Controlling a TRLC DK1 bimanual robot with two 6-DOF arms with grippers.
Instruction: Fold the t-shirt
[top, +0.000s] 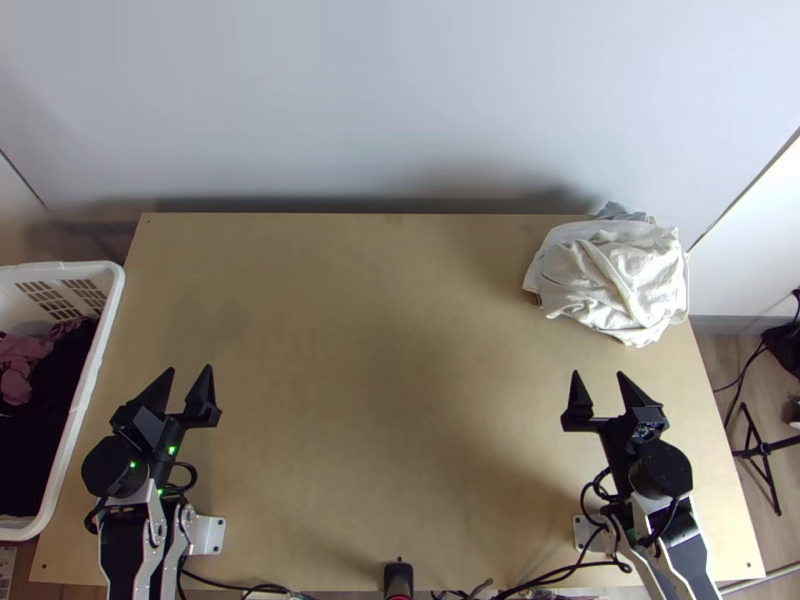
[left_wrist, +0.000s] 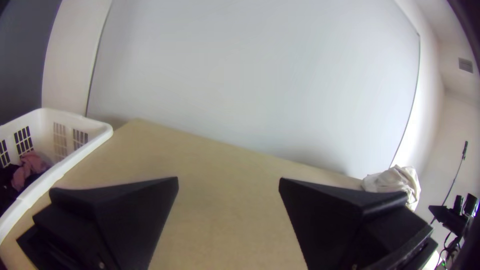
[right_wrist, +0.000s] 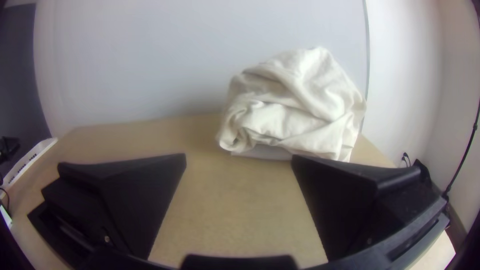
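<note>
Right gripper, one: black, low over the near right part of the table, fingers spread wide, nothing between them. Left gripper, one: its counterpart at the near left, fingers likewise apart and holding nothing.

Shirt, one, white: bunched in a thick heap at the far right corner (so judged; the heap may well hold more than one cloth). A grey bit of cloth pokes out behind it. No hem, sleeve or collar can be made out, and no clear long axis.

Bearing: the shirt lies ahead of the right gripper's fingertips, slightly outward, apart from them. The right arm is plainly the nearer; the left would have to cross the table.

Basket, one, white: at the left edge, pink and dark cloths inside.

Status: folding not begun. Next, probably, a right-hand pinch of the heap's near side, then spreading toward the middle.
</note>
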